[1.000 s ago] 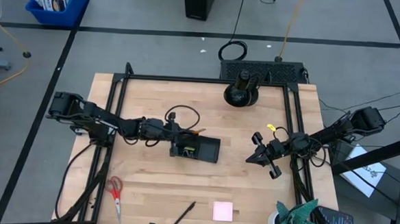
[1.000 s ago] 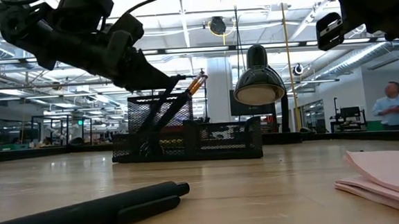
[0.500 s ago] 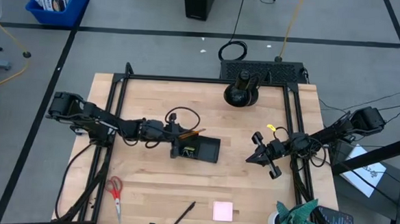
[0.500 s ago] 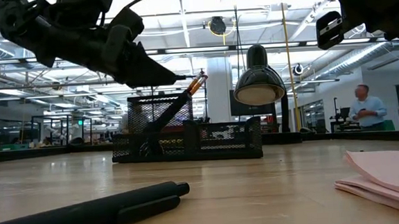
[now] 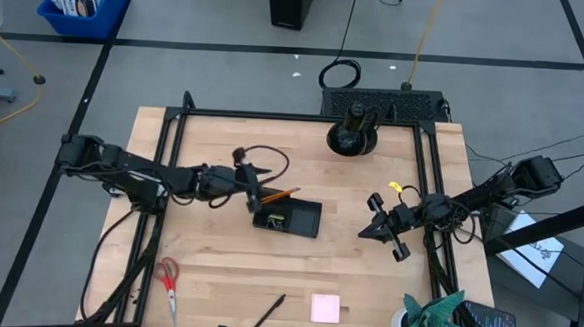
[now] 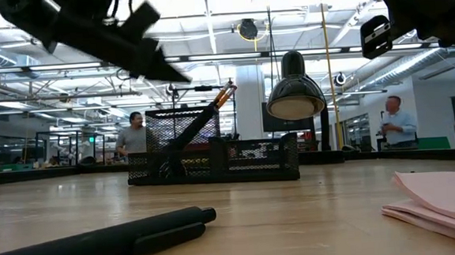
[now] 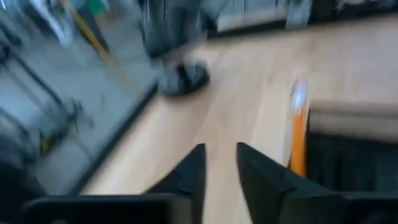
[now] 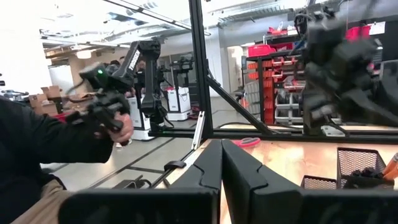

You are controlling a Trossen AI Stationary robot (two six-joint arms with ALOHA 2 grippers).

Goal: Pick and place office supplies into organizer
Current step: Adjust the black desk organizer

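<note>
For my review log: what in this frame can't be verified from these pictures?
- Organizer contents: too small in the high view, behind mesh in the low view.
- Left gripper: the left wrist view is motion-blurred.
- Scissors: absent from the low view.
- Sticky-note pad: cut off by the low view's edge.

The table (image 5: 216, 270) has a light wooden top bordered by a black metal frame (image 5: 294, 118). The surrounding floor (image 5: 207, 69) is grey and marked with dark tape lines. A blue bin (image 5: 83, 0) stands on the floor beyond the table's far left corner, and a black box (image 5: 291, 3) stands farther back near the centre. Black and yellow cables (image 5: 419, 35) run across the floor to a black unit at the table's far edge. In the low view, the room behind is a large open hall with rows of ceiling lights (image 6: 208, 61), exposed beams and glazed partitions. Two people (image 6: 135, 137) stand in the distance.
</note>
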